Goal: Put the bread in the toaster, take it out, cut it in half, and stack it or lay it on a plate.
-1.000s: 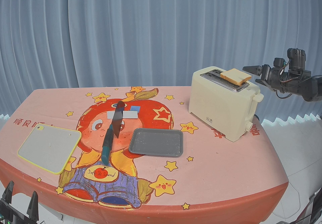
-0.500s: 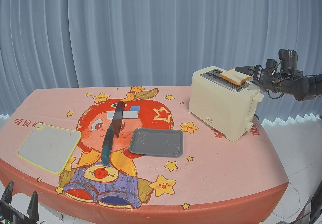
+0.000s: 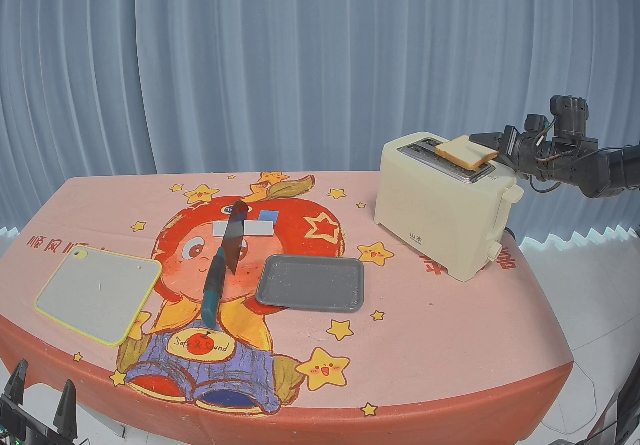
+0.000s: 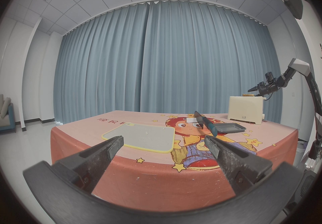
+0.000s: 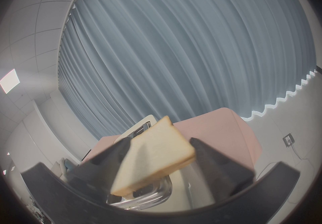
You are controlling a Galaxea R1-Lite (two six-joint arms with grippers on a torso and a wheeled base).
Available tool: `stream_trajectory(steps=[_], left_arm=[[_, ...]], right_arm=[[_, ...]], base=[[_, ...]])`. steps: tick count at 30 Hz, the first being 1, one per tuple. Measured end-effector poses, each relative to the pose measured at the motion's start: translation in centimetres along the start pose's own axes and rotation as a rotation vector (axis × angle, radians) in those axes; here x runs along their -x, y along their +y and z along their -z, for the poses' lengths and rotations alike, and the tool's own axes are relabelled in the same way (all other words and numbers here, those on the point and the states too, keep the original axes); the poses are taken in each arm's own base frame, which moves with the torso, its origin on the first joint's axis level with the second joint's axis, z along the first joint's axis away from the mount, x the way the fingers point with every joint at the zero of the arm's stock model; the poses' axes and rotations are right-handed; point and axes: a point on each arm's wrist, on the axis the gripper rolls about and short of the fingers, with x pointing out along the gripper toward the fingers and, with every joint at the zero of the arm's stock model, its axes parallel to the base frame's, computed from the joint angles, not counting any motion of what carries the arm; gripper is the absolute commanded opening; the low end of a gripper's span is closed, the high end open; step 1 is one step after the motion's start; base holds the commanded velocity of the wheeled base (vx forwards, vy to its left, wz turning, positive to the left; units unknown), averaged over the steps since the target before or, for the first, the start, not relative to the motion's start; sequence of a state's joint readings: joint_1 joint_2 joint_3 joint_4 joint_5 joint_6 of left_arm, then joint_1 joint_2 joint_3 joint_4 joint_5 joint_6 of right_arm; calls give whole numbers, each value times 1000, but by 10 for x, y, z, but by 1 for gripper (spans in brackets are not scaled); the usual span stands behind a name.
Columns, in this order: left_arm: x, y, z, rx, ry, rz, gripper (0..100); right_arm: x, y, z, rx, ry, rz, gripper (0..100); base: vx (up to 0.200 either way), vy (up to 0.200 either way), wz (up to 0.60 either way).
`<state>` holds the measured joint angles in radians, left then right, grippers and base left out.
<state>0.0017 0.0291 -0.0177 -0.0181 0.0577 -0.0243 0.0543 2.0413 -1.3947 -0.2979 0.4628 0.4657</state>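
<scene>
A slice of bread lies flat across the top of the cream toaster at the table's right back. My right gripper is level with it, open, one finger on either side of the slice. In the right wrist view the bread sits between the two dark fingers, with a gap on one side, above the toaster slot. My left gripper hangs open and empty in front of the table's front left corner, far from the toaster.
A green-handled knife lies mid-table beside a grey tray-like plate. A cutting board with a yellow rim rests at the left front. Curtains hang close behind the table.
My right gripper has moved leftward to the toaster top, from apart from the slice to straddling it. The bread, the left gripper and the other things have stayed in place.
</scene>
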Motion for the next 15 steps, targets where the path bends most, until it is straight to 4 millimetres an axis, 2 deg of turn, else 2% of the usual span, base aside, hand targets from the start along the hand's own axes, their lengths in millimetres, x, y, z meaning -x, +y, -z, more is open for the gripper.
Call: stream_trajectory(steps=[15], left_arm=[[0,0,0,0,0,0,100]], right_arm=[[0,1,1,-5,4,3,0]], base=[[0,0,0]])
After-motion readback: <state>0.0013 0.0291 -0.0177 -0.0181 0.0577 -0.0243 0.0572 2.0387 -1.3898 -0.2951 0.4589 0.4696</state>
